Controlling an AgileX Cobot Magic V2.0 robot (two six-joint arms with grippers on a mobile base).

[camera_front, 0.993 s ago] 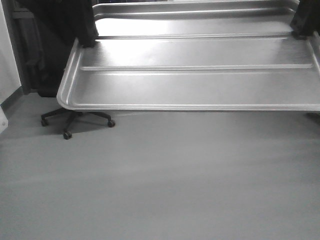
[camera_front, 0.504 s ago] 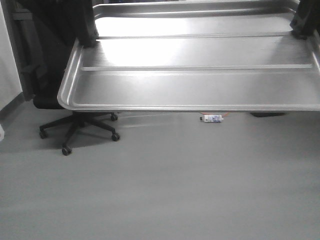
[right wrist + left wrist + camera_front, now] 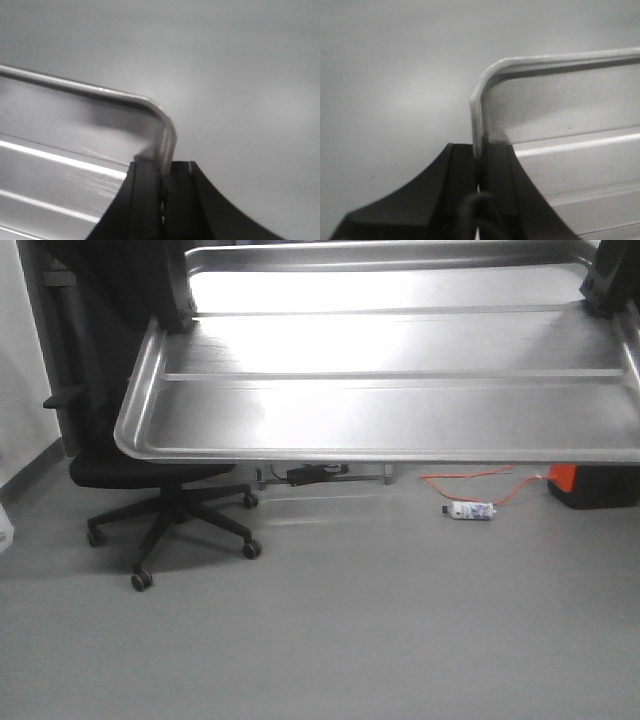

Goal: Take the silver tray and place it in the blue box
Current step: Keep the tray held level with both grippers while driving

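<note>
The left gripper (image 3: 479, 167) and right gripper (image 3: 164, 175) are clamping the shiny silver tray (image 3: 400, 415) (two long ridges), its length running left-right.

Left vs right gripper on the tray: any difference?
The left gripper pinches the silver tray by its left rim; the right gripper by its right rim. In the front view the left gripper shows broadly, the right gripper far less. Both are shut on the rim near a corner, tray off the floor.

The left jaws and right jaws clamp the silver tray (image 3: 400, 415).
</note>
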